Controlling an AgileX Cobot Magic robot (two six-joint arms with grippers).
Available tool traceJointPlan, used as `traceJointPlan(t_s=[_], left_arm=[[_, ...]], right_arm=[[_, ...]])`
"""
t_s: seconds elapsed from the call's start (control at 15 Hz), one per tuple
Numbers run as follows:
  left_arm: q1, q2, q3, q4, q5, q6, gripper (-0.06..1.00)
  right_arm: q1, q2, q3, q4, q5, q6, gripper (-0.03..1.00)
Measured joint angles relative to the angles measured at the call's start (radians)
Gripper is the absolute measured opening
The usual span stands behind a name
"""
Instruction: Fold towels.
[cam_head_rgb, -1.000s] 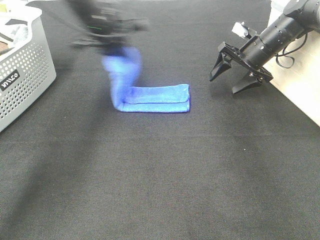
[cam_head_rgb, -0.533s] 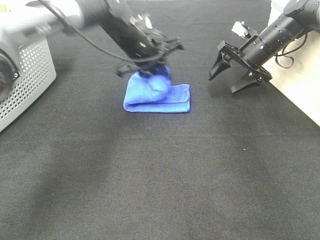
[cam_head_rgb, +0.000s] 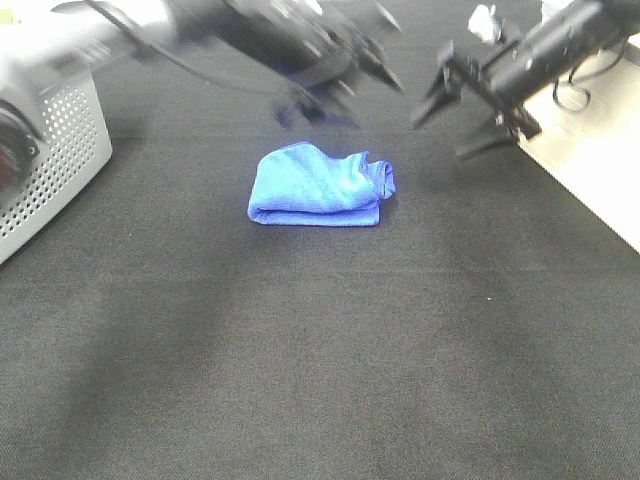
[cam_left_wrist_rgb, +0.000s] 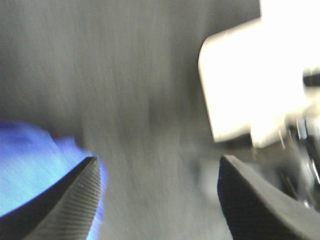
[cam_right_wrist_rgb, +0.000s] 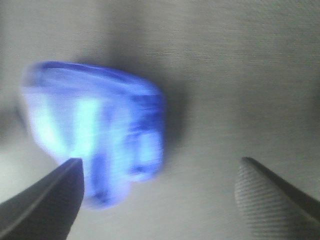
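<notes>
Blue microfibre towel (cam_head_rgb: 320, 185) lies on the black cloth-covered desk (cam_head_rgb: 320, 350), bunched into a compact folded bundle, roughly mid-desk toward the far side. The fold looks rough: the right end is rumpled with layers bulging, the left edge rounded and tidier.

Left tool (cam_head_rgb: 340, 75) is above and behind the towel, blurred, not touching it; in the left wrist view (cam_left_wrist_rgb: 157, 195) its jaws stand apart with nothing between them, only a corner of blue beside one finger. So released, empty. Right tool (cam_head_rgb: 465, 115) hangs off to the right of the towel, well apart from it; right wrist view (cam_right_wrist_rgb: 160, 195) shows its jaws spread wide, towel below and free. Also empty.

Grey perforated basket (cam_head_rgb: 55, 160) sits at the left desk edge, clear of the towel.

Progress judgement: folding of this towel looks essentially done, since it lies multi-layered and small and neither tool grips it. What may be left: squaring up the rumpled right end, or moving the bundle aside. Cannot tell whether other towels wait in the basket.
</notes>
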Motion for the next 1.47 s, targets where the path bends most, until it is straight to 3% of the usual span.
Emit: traceJointPlan(t_s=[0.2,0.4,0.67,1.2,1.47], left_arm=[[0.102,-0.065,-0.001,0.067,0.019,0.015,0.64],[0.181,-0.105,-0.008,0.141,0.090,0.029,0.64],[0.208,-0.105,-0.008,0.207,0.186,0.030,0.64],[0.207,-0.105,-0.008,0.218,0.203,0.030,0.64],[0.207,-0.105,-0.008,0.244,0.207,0.030,0.64]], right_arm=[[0.046,-0.001,0.000,0.119,0.015,-0.059,0.77],[0.165,-0.001,0.000,0.189,-0.040,-0.132,0.77],[0.270,0.043,0.000,0.290,-0.118,-0.161,0.77],[0.124,0.135,0.012,0.190,-0.122,-0.130,0.76],[0.076,0.135,0.012,0.155,-0.064,-0.130,0.76]])
